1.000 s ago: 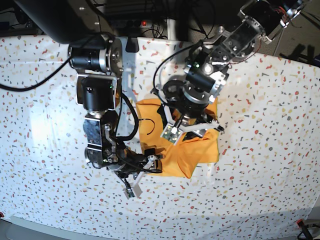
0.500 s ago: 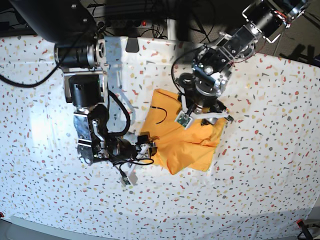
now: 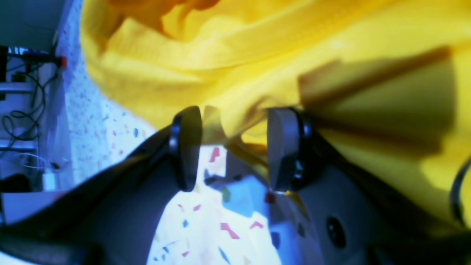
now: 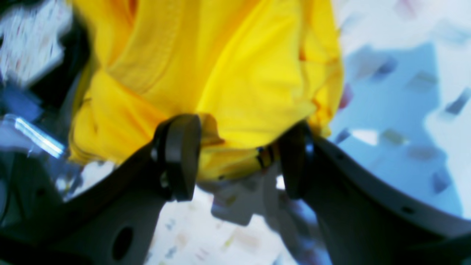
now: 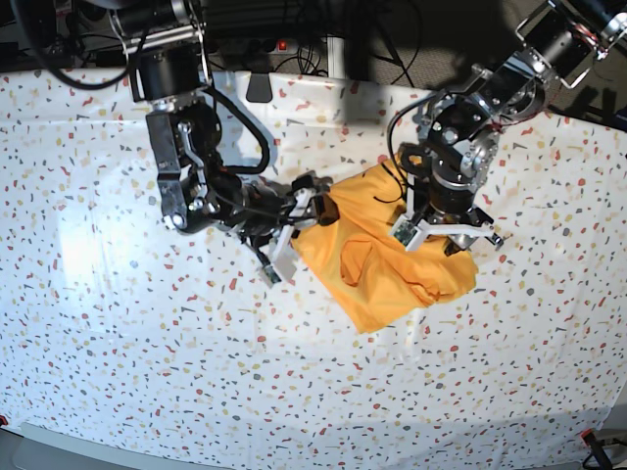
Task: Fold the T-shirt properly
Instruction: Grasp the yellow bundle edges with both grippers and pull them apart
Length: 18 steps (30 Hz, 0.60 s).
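On the speckled table point(image 5: 118, 333), mid-scene: right gripper point(image 5: 299, 225) at the left edge of the bunched T-shirt point(image 5: 377, 279), jaws apart with cloth bulging between them; left gripper point(image 5: 446, 233) at the shirt's right side, jaws part open, cloth edge between the pads
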{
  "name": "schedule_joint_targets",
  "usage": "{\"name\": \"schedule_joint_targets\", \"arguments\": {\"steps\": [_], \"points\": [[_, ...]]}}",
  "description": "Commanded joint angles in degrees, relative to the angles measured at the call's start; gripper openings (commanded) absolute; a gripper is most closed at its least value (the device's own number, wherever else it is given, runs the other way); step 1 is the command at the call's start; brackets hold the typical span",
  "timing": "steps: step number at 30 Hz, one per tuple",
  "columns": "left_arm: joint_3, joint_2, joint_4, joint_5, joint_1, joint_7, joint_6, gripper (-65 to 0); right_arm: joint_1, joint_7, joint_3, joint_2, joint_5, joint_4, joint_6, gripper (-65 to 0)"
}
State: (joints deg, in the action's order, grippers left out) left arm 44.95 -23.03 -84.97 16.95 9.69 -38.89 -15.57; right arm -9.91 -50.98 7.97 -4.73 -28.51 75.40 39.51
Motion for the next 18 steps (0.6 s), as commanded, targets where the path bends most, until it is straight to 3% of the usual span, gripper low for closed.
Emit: {"name": "schedule_joint_targets", "arguments": {"steps": [1,5,13,18], "points": [[-0.4,-0.2,-0.9,1.2,1.2,1.7,-0.7,-37.5,0.3,-2.0,0.1,0.0,-0.8,2.5,0.5,-31.0],[-0.4,-0.2,-0.9,1.4,2.1,1.2,-0.7,-37.5,3.2,-3.6,-0.1,0.0,-0.9,9.3,0.5,-31.0],[-0.4,-0.2,-1.0,8.8,5.0,-1.4,-0.7,-37.5,3.0,-6.5,-1.6,0.0,-0.1,19.6,0.5,-31.0],[-0.4,-0.2,-1.0,8.8,5.6,-1.8,-0.7,-37.5,0.0,-6.4,-3.5,0.5,-3.9,25.5,0.5,-31.0]]}}
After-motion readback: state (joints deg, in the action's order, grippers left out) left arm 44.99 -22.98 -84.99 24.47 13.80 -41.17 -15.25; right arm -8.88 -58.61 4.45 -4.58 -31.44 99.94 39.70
